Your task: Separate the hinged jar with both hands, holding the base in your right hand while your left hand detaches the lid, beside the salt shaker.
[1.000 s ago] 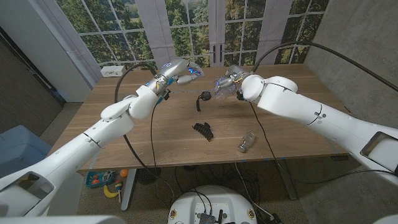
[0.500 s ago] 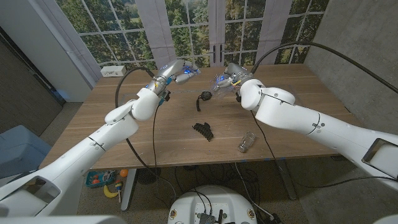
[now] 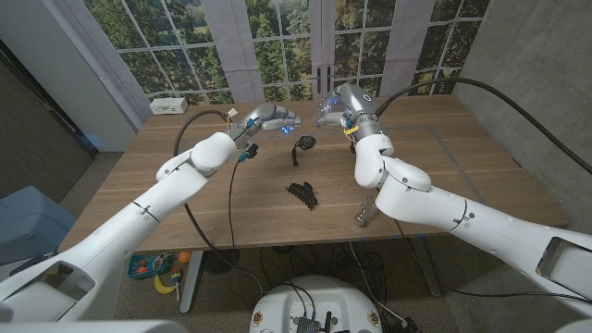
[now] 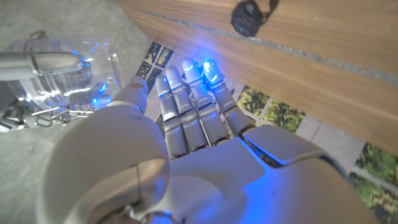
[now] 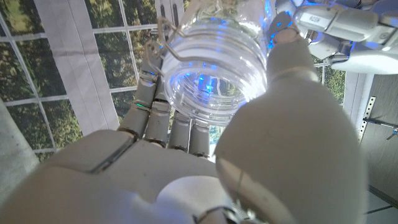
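Now, head view: the right hand (image 3: 339,104) is gripping the glass jar base (image 3: 324,113) and has been lifting it higher above the table, compared with a second ago; the left hand (image 3: 266,117) is closing in just beside it. The black lid (image 3: 304,142) with its strap is lying on the table between the arms; the salt shaker (image 3: 367,211) is lying near the front edge, well apart.

Left wrist view: left hand (image 4: 193,112) is reaching with fingers together, holding nothing; jar base (image 4: 68,68) alongside.

Right wrist view: right hand (image 5: 205,124) is wrapping the jar base (image 5: 217,62), mouth open. Separation is looking done.
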Robot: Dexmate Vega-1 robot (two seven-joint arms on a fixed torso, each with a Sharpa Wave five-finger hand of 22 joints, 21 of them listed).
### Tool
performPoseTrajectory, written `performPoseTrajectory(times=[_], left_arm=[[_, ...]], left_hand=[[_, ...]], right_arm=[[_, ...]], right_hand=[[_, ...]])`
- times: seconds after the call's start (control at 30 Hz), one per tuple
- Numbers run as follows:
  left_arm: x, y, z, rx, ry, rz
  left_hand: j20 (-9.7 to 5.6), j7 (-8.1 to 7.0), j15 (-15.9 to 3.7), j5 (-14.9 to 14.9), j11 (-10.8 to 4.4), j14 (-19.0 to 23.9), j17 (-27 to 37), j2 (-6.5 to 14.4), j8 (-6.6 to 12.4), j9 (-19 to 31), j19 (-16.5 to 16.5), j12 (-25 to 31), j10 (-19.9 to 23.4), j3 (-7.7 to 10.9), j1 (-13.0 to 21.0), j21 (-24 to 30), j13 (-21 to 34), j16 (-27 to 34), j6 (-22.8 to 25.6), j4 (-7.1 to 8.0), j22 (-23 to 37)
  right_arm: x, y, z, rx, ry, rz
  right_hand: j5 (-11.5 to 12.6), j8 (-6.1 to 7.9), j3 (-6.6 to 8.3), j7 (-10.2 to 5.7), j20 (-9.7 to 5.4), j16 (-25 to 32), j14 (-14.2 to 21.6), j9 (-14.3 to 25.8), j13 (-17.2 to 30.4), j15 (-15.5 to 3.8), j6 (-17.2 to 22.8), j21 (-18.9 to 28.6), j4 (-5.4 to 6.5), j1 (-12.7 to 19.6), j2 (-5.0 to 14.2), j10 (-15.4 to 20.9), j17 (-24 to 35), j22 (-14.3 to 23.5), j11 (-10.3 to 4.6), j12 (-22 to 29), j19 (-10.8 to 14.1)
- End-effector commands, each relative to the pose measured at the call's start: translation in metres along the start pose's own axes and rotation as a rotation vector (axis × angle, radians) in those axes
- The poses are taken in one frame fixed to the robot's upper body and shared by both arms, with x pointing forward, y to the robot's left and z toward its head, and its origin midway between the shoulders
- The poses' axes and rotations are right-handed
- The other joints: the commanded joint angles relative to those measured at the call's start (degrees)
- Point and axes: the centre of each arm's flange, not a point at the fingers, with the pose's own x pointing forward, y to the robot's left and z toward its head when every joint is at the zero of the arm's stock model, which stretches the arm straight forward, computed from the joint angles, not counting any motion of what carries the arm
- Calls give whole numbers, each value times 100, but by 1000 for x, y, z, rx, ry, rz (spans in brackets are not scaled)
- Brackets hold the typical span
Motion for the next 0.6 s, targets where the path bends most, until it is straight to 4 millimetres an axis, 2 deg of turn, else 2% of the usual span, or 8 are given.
performPoseTrajectory(times=[0.03, 0.07, 0.1, 0.13, 0.3, 0.4, 0.47, 0.6], left_arm=[[0, -19, 6, -257, -96, -31], [-2, -20, 6, -261, -105, -5], [-3, -21, 6, -258, -117, 22], [-5, -23, 6, -258, -121, 47], [-5, -30, 5, -309, -159, 98], [-5, -34, 6, -358, -165, 109], [-3, -36, 6, -399, -162, 89], [1, -38, 6, -466, -167, 61]], left_hand=[[7, -469, -395, -18, 64, -704, 66, -166, -329, -164, -571, -286, -824, -84, -175, -1, 183, -223, -422, -111, 13], [7, -533, -374, -14, 15, -875, 50, -205, -399, -204, -703, -377, -1091, -84, -198, -3, 223, -301, -532, -156, 7], [77, -762, -346, -2, -23, -1147, 13, -237, -544, -265, -960, -513, -1557, -67, -252, -27, 288, -439, -909, -208, -24], [130, -854, -316, 3, 47, -1331, -14, -262, -569, -292, -1106, -572, -1826, -55, -270, -51, 318, -534, -1081, -240, -54], [525, -890, -60, 8, 83, -1916, -309, -439, -457, -326, -1824, -542, -2372, -21, -334, -360, 389, -1004, -1072, -309, -315], [529, -731, -50, 3, 95, -1980, -501, -479, -301, -308, -1809, -488, -2371, 10, -349, -433, 348, -1152, -691, -316, -485], [509, -501, -63, -5, 37, -1942, -650, -486, -161, -300, -1734, -430, -2243, 43, -339, -461, 303, -1221, -274, -319, -607], [533, -307, -35, -2, 33, -1923, -756, -379, -169, -306, -1671, -405, -2163, 111, -348, -480, 258, -1266, -192, -283, -709]], right_arm=[[-7, 11, -4, -66, -17, -76], [-7, 11, -6, -61, -17, -75], [-7, 10, -6, -61, -12, -73], [-7, 10, -7, -62, -12, -75], [-8, 10, -10, -67, -2, -74], [-9, 11, -11, -70, -9, -83], [-10, 11, -11, -65, -23, -87], [-12, 11, -9, -90, -47, -110]], right_hand=[[-14, 20, 655, -793, -1005, 71, 1395, 55, 14, -1931, 778, 36, 633, 1250, 1342, 1083, 580, 23, -1105, -7, -343], [-15, 19, 654, -792, -1005, 72, 1396, 54, 10, -1930, 779, 37, 634, 1247, 1342, 1080, 580, 22, -1103, -12, -345], [-18, 19, 654, -793, -1005, 73, 1398, 52, 12, -1930, 782, 37, 634, 1244, 1342, 1082, 580, 22, -1111, -14, -347], [-19, 18, 653, -791, -1006, 73, 1398, 51, 12, -1930, 782, 37, 635, 1242, 1341, 1083, 580, 22, -1114, -15, -348], [-29, 7, 653, -789, -1009, 75, 1401, 44, 13, -1931, 776, 38, 633, 1234, 1338, 1084, 581, 20, -1113, -29, -356], [-33, 3, 653, -797, -1011, 75, 1401, 41, 19, -1932, 777, 38, 631, 1232, 1336, 1087, 581, 19, -1113, -32, -361], [-35, 2, 653, -797, -1010, 75, 1402, 39, 27, -1931, 779, 38, 631, 1230, 1336, 1087, 580, 19, -1113, -31, -364], [-41, 1, 653, -807, -1012, 76, 1403, 34, 30, -1932, 789, 37, 631, 1225, 1334, 1096, 580, 18, -1115, -36, -371]])
